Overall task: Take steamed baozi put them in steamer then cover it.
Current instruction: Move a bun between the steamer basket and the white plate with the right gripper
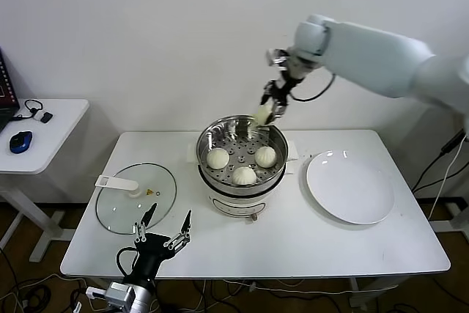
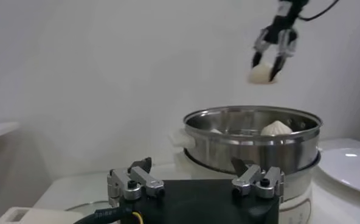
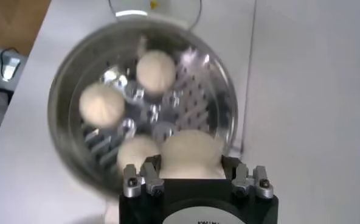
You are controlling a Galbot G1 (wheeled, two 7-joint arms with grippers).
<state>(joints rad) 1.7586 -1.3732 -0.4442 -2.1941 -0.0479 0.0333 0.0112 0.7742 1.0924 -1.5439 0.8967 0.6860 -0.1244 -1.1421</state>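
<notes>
The steamer point(image 1: 207, 157) stands mid-table with three baozi on its perforated tray: one left point(image 1: 218, 157), one front point(image 1: 244, 175), one right point(image 1: 265, 156). My right gripper point(image 1: 267, 113) is shut on the fourth baozi point(image 1: 263, 115) and holds it above the steamer's back rim. The right wrist view shows that baozi point(image 3: 192, 153) between the fingers, over the pot point(image 3: 224, 91). The glass cover point(image 1: 136, 197) with its white handle lies flat on the table left of the steamer. My left gripper point(image 1: 163, 229) is open and empty near the table's front edge, by the cover.
A flat white plate point(image 1: 350, 187) lies right of the steamer, bare. A white side table point(image 1: 44, 133) with a blue mouse stands at the far left. A white wall is close behind the steamer.
</notes>
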